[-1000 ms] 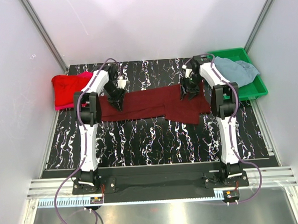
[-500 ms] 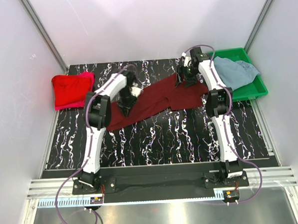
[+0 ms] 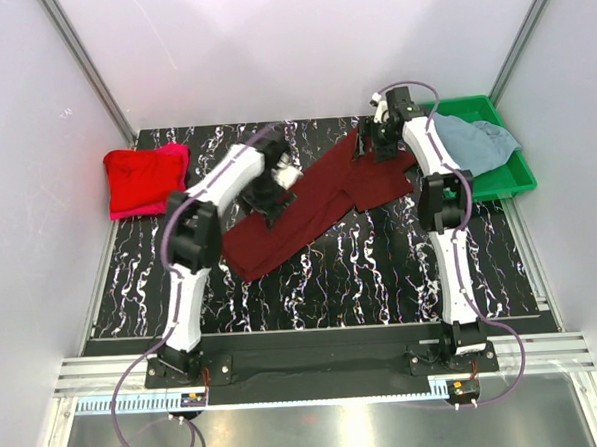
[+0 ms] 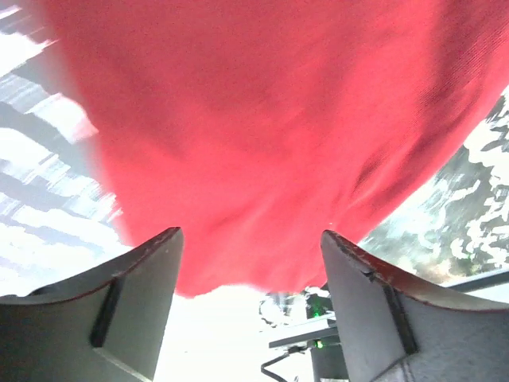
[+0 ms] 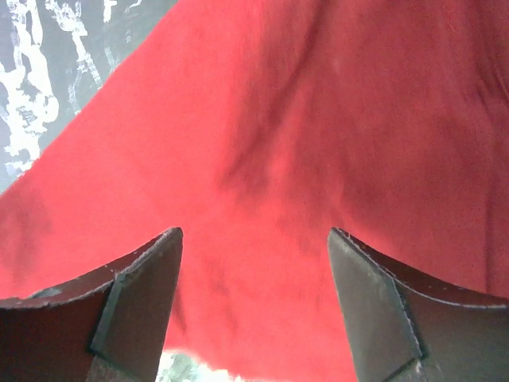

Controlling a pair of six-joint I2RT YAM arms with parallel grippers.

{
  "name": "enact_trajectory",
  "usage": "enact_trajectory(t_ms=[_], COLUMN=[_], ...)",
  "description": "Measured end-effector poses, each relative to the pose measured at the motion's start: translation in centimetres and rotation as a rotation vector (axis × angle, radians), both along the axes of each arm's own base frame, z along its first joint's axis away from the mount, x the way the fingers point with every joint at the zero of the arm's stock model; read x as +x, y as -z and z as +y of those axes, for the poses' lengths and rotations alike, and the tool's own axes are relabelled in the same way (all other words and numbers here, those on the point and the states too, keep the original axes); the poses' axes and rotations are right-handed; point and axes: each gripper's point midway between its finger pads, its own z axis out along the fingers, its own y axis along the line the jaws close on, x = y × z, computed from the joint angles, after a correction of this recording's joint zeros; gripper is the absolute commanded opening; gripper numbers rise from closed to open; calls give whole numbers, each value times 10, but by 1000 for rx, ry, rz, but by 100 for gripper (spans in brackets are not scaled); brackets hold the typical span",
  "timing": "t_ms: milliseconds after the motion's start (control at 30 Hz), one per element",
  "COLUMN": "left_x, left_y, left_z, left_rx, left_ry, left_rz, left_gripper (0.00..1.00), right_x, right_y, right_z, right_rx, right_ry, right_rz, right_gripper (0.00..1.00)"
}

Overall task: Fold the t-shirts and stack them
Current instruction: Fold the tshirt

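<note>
The dark maroon t-shirt (image 3: 313, 208) lies as a long diagonal band on the black marbled table, low at the left and high at the right. My left gripper (image 3: 274, 198) hovers over its middle, open, with the cloth (image 4: 262, 119) just beyond the fingertips (image 4: 159, 247). My right gripper (image 3: 366, 148) stands open over the shirt's far right end (image 5: 302, 119), nothing pinched. At the far left the bright red t-shirt (image 3: 139, 182) sits folded on the pink one (image 3: 176, 150). The grey-blue t-shirt (image 3: 469, 139) lies crumpled in the green tray (image 3: 510, 185).
White walls with metal rails close in the table on three sides. The green tray stands at the back right corner, close to the right arm. Both arm bases are bolted to the near edge.
Both grippers have opened and let go of the maroon shirt. The left arm swung right, the right arm moved back; the shirt went from lying level to slanting diagonally.
</note>
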Motion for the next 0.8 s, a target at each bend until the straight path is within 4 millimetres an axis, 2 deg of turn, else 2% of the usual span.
enact_trajectory(t_ms=[67,167,267,333,400,533,733,800], left_x=[9,18,21,20,19,16,5,5], left_y=[-18,-38,-38,-33,-28,-18,13,21], left_z=[20,61,97,113,121,117,114,118], left_rx=[-30,-76,-108,-131,-165,-244,-291,-293], left_ry=[-60,-183,-302,-358,-401,-434,-475,-490], left_rz=[-36,-63,-42,-12,21,81,211,232], left_gripper=[79,78,74,72,71,69,68,68], right_x=[-9,-24,-40,-48,-56,-71,-71,-69], right_y=[-12,-41,-63,-68,-61,-31,13,17], right_z=[-5,-17,-23,-26,-27,-22,-16,-13], right_rx=[3,18,49,70,90,112,137,161], right_ry=[27,91,153,183,206,231,246,249], right_rz=[16,33,56,78,121,235,335,353], right_gripper=[82,82,82,82,82,81,81,81])
